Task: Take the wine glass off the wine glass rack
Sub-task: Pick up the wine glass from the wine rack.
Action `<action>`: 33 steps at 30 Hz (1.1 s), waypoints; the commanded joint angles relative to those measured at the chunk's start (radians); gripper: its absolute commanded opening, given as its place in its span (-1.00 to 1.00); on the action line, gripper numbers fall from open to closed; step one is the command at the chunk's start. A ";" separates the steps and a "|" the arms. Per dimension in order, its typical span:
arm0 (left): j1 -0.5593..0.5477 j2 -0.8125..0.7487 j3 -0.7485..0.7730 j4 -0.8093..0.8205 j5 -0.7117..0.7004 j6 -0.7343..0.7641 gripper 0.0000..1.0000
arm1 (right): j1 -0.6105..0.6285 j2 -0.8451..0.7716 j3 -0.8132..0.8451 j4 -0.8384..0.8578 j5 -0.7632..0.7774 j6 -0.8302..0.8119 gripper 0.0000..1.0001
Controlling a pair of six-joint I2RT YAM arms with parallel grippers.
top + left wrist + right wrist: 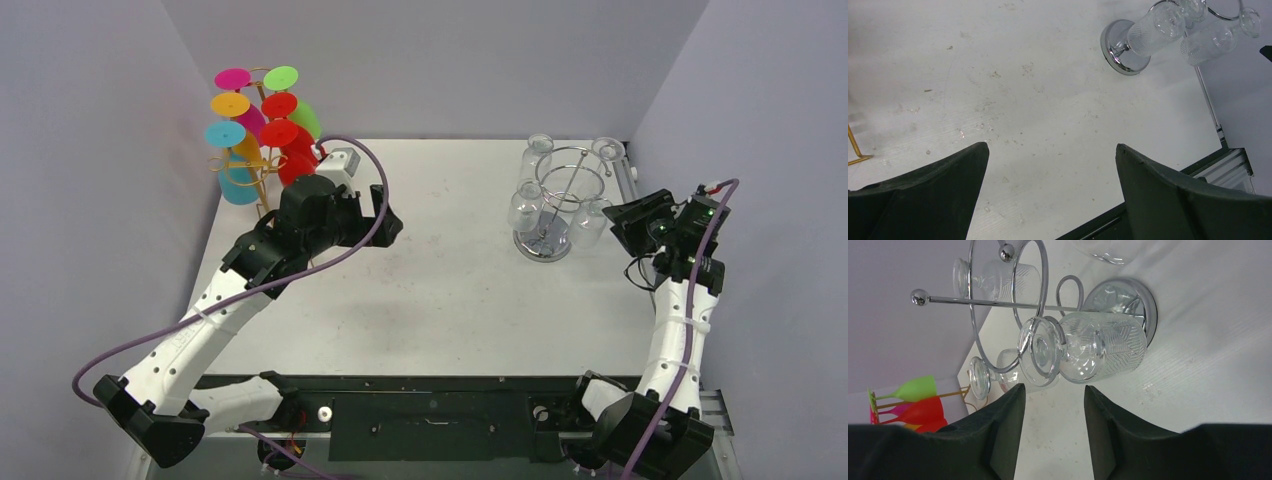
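Note:
A chrome wine glass rack (570, 170) stands at the back right of the table with several clear wine glasses hanging upside down from it. My right gripper (618, 222) is just right of the rack, level with the nearest glass (590, 222). In the right wrist view that ribbed glass (1098, 347) hangs from a wire loop just beyond my right gripper (1054, 387). The jaws stand partly apart with only bare table between them. My left gripper (1052, 146) is wide open over the table, far from the rack base (1120, 50).
A gold rack of several coloured wine glasses (262, 130) stands at the back left, close behind the left arm. Grey walls close in the table on three sides. A metal rail (628, 180) runs along the right edge beside the chrome rack.

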 commanded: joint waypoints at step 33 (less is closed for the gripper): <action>0.020 -0.020 -0.018 0.063 0.070 0.004 0.92 | 0.002 0.128 -0.033 0.228 -0.077 0.099 -0.38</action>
